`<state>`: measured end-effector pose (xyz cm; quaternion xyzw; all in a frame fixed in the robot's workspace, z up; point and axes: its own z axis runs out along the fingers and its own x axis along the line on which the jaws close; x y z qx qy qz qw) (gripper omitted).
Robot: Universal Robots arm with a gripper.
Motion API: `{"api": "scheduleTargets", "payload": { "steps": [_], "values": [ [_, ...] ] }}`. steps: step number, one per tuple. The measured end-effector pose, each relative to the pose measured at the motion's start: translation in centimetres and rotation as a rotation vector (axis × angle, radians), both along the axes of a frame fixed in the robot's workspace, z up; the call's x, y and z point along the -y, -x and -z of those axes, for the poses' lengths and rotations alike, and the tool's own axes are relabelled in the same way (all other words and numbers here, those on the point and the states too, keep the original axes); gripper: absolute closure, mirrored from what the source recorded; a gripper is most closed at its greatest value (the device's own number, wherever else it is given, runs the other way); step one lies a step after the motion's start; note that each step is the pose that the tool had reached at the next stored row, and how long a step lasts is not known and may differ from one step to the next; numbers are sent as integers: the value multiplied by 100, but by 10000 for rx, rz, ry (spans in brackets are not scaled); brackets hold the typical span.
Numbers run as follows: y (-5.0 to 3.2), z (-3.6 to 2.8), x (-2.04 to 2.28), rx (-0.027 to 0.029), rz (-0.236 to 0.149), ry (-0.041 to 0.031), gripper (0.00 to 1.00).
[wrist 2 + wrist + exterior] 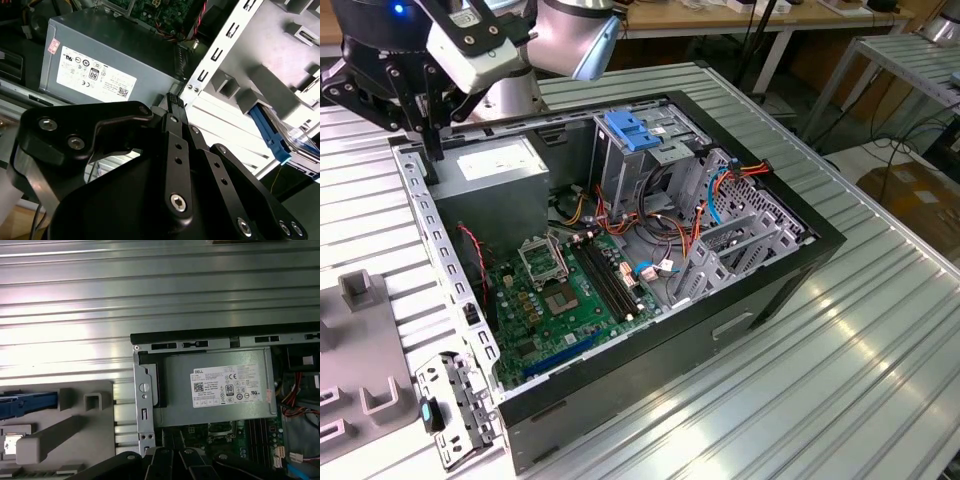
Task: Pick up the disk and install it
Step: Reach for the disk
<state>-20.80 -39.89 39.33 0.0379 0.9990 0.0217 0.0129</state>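
Gripper [432, 150] noted above the corner of the open computer case [820, 235], beside the grey power supply [495, 165], fingers [178, 150] drawn fully together with nothing between them; the disk [27, 404], blue rail visible, lies on the grey fixture [55, 432] outside the case, well apart from the gripper

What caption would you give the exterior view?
Gripper over the grey box at the corner of an open computer case on a ribbed table.
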Motion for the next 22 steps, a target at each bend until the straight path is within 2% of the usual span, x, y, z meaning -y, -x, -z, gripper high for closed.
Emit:
{"api": "scheduleTargets", "payload": {
  "steps": [22],
  "values": [
    [256,0,0,0,0,0,89]
  ]
}}
